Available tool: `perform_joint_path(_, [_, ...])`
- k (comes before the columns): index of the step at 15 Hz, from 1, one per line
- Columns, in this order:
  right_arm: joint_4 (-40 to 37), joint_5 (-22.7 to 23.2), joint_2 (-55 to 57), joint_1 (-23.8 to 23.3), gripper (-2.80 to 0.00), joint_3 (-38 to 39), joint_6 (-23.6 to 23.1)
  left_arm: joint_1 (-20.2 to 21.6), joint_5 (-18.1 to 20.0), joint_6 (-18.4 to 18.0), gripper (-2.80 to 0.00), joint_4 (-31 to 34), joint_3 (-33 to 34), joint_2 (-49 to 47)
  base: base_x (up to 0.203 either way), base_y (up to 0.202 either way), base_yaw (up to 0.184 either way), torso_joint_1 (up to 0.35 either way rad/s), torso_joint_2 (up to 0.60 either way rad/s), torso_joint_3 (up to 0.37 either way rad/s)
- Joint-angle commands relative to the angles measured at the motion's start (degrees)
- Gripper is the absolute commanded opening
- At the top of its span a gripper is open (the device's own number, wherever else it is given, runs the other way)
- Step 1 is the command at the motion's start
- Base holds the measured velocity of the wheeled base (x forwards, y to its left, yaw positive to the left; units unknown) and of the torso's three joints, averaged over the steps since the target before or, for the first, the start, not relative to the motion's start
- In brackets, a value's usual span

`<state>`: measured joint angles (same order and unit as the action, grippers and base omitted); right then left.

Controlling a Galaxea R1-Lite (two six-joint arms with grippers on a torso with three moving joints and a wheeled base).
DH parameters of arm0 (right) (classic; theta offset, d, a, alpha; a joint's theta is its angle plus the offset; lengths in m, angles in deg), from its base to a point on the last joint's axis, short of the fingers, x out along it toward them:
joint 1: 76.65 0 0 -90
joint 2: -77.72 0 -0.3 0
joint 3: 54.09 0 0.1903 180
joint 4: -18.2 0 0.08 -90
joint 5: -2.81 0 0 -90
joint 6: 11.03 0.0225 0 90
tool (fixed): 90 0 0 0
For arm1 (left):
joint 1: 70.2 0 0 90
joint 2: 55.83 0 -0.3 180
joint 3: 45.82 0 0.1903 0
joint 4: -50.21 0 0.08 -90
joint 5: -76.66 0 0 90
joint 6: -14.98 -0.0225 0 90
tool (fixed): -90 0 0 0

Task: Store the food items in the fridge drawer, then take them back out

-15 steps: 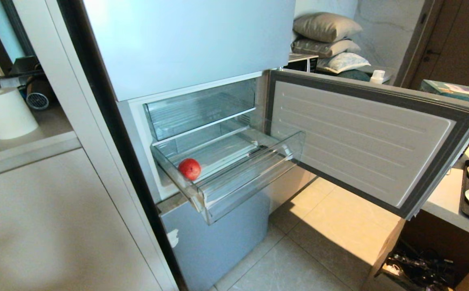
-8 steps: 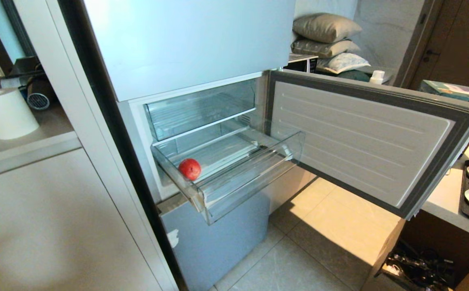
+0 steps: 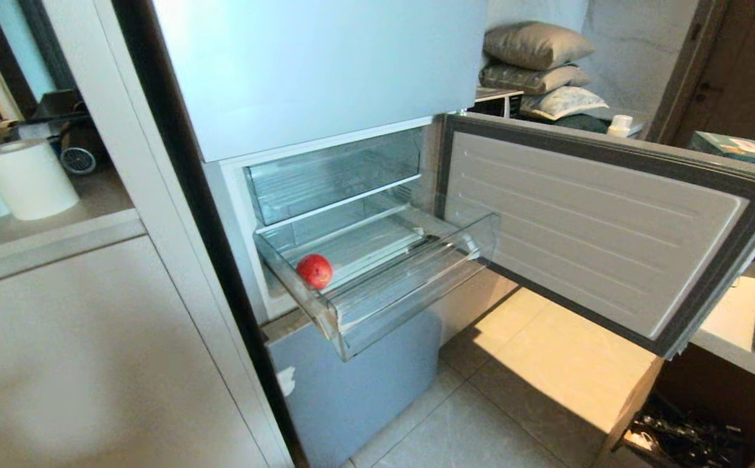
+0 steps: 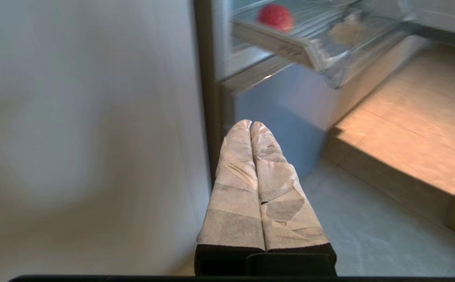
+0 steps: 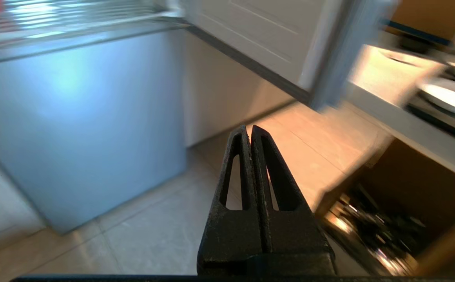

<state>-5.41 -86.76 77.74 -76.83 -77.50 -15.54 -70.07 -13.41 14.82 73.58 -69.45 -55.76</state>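
In fridge drawer (image 3: 416,286), pulled out: red apple (image 3: 315,270) near left front corner, unmoved since a second ago. View shifted only, camera moved. Left gripper (image 4: 251,124), right gripper (image 5: 249,128) pressed together, empty, low. Likely retrieval next

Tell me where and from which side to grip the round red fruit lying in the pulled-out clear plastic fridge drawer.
Grip the round red fruit across its widest middle, coming down from above. It sits low in the open-topped clear plastic fridge drawer, close to the left wall and near the thick front lip, so those sides look blocked; the top is free. Both grippers, left and right, are shut and low.
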Motion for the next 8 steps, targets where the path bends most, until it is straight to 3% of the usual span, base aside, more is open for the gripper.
perform_joint_path(1, [-0.2,-0.07,-0.02,0.01,-2.8,0.04,0.16,0.04,-0.02,-0.01,-2.8,0.0,0.0,0.01,-0.001,-0.01,0.156,-0.002,0.0,0.011])
perform_joint_path(8, [-0.2,-0.07,-0.02,0.01,-2.8,0.04,0.38,0.04,-0.02,-0.01,-2.8,0.0,0.0,0.01,-0.001,-0.011,0.178,0.003,0.0,0.002])
